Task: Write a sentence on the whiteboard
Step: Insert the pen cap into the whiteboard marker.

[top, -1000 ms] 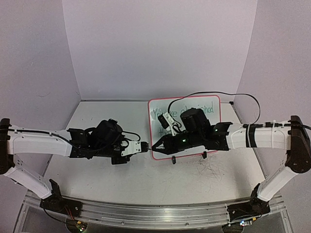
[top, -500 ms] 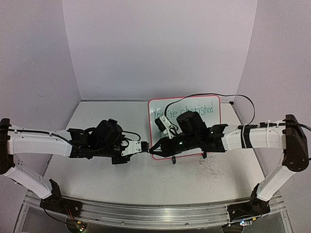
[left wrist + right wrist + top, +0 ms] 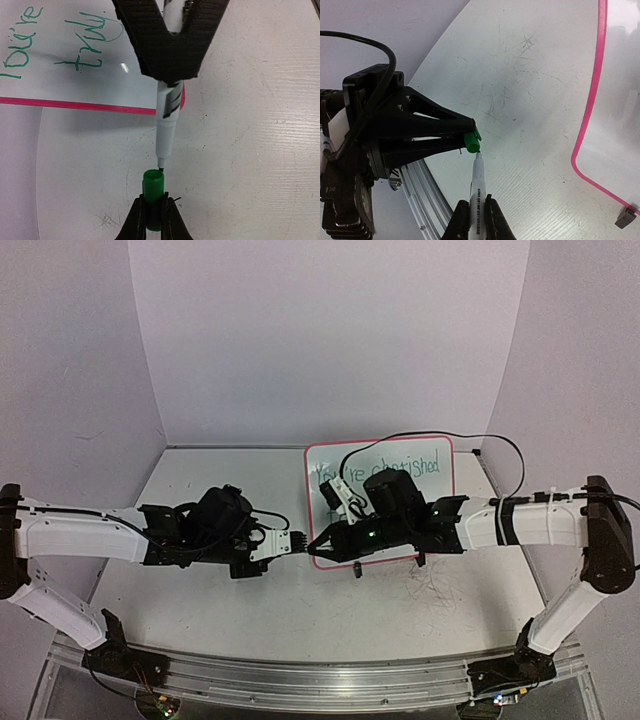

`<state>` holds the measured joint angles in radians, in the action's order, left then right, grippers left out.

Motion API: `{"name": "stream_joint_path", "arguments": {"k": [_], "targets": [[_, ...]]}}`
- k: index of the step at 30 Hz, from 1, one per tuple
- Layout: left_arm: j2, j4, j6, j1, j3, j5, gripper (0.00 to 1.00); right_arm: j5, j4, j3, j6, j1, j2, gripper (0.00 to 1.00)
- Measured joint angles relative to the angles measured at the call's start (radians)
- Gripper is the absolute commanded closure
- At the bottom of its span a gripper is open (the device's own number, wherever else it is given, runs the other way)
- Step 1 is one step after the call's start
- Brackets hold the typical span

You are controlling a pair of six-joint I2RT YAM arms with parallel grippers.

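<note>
Swung left off the mid-table whiteboard (image 3: 45, 82), sentence (image 3: 90, 42) written: pen (image 3: 167, 115) clamped in right gripper (image 3: 476, 205), tip now at cap (image 3: 153, 190) pinched by left gripper (image 3: 153, 206). Writing seemingly done; capping next.

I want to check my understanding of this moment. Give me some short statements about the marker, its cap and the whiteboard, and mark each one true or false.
1. The left gripper is shut on the green cap. True.
2. The marker has its tip deep inside the cap. False: the tip is only at the cap's mouth, and the white barrel is fully outside.
3. The right gripper holds the marker. True.
4. The whiteboard is blank. False: it carries green handwriting.
5. The cap is held above the whiteboard. False: it is above the tabletop, beside the board's pink frame.
</note>
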<state>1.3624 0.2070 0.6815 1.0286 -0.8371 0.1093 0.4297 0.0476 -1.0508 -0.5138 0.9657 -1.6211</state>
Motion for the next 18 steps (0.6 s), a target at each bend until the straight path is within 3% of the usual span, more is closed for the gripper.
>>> {"name": "stream_joint_path", "arguments": {"k": [18], "targets": [[0.0,0.0,0.0,0.0,0.0,0.008,1.0,-0.007,0.009,0.006,-0.007,0.0,0.013,1.0]]}}
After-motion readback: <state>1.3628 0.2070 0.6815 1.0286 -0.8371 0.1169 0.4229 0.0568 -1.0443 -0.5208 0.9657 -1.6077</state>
